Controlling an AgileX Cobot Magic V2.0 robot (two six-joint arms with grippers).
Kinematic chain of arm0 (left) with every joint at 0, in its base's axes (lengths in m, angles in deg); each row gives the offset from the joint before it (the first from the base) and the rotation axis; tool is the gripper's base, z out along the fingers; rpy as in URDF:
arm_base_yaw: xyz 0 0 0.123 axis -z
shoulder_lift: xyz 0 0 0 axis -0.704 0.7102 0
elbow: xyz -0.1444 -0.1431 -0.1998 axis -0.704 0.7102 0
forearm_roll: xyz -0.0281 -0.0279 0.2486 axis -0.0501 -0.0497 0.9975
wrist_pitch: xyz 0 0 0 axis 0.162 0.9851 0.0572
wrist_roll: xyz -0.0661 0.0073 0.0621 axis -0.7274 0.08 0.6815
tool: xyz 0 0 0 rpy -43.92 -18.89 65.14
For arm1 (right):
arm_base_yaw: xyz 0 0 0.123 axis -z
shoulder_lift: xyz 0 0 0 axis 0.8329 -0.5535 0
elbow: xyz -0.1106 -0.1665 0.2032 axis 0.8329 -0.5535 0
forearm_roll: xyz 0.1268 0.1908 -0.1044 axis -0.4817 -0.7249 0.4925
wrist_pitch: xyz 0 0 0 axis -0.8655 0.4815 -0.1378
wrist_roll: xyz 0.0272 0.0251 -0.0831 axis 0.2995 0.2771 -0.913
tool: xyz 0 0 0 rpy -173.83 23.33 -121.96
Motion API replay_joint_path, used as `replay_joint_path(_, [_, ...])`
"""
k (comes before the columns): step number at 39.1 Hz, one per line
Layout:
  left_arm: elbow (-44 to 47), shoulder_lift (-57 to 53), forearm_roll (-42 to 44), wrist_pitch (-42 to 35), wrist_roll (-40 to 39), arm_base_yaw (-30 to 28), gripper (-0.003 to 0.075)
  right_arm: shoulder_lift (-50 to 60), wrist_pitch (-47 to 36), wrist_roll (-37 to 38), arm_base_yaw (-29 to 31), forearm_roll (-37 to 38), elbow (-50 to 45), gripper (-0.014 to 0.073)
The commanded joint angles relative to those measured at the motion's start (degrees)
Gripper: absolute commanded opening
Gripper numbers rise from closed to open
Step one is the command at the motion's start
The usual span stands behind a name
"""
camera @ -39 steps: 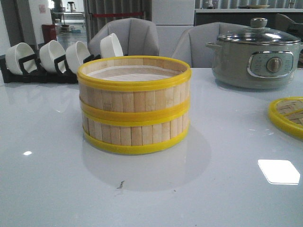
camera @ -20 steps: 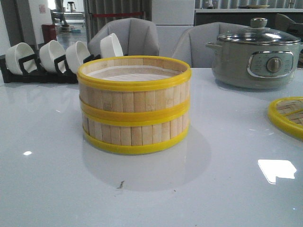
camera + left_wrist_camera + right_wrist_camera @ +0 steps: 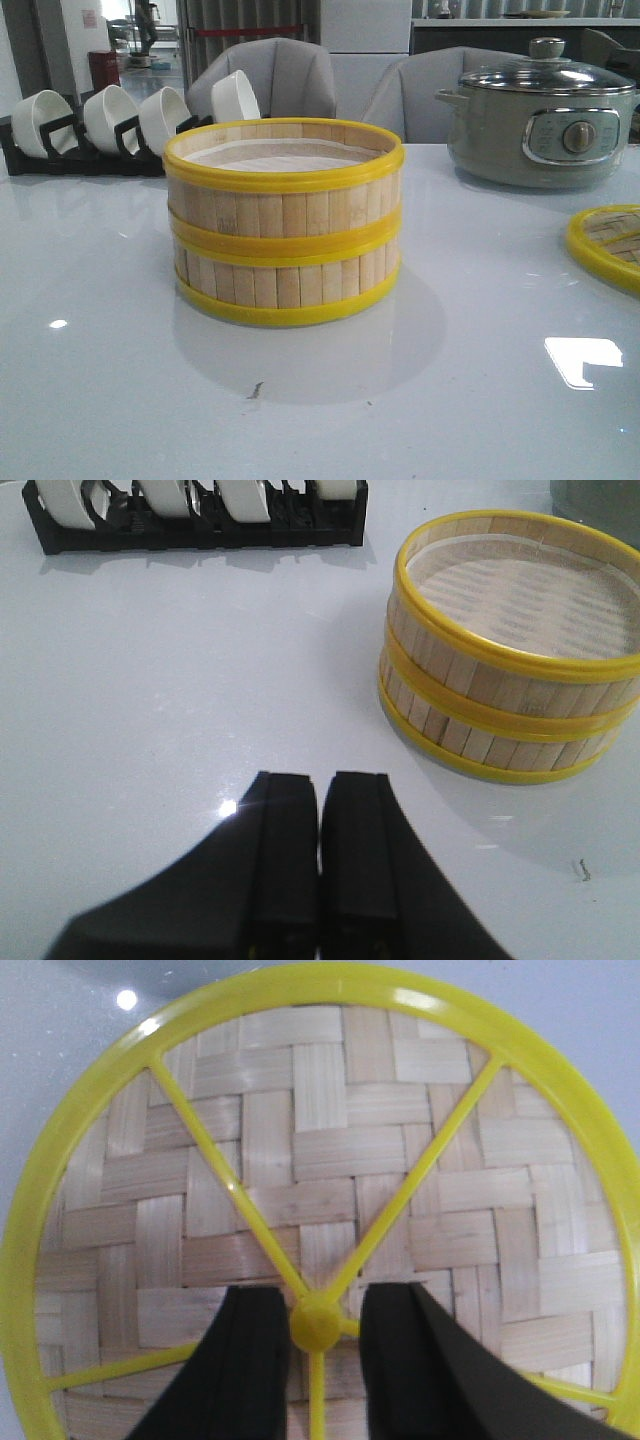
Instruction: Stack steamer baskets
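Note:
Two steamer baskets stand stacked in the middle of the table, the upper basket [image 3: 285, 205] seated on the lower basket [image 3: 285, 285], with white liner showing inside the top one. The stack also shows in the left wrist view [image 3: 500, 670]. My left gripper [image 3: 320, 780] is shut and empty, above bare table off to the left of the stack. My right gripper [image 3: 325, 1292] is open over the flat woven lid [image 3: 330, 1150], its fingers on either side of the yellow knob [image 3: 318, 1322]. Neither gripper shows in the front view.
The lid's edge [image 3: 605, 245] lies at the table's right. A black rack of white bowls [image 3: 100, 125] stands at the back left. A grey-green electric pot with a glass lid [image 3: 545, 120] stands at the back right. Grey chairs are behind the table.

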Motion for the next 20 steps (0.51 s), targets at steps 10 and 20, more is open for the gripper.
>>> replay_joint_path(10, [-1.65,0.24,-0.65,-5.10,-0.72,0.01,0.0085,2.61,-2.62,-0.31,0.06,-1.93,1.94,0.0314])
replay_joint_path(20, [-1.65,0.24,-0.65,-5.10,-0.72,0.01,0.0085,2.61,-2.98,-0.31,0.06,-1.93,1.94,0.0313])
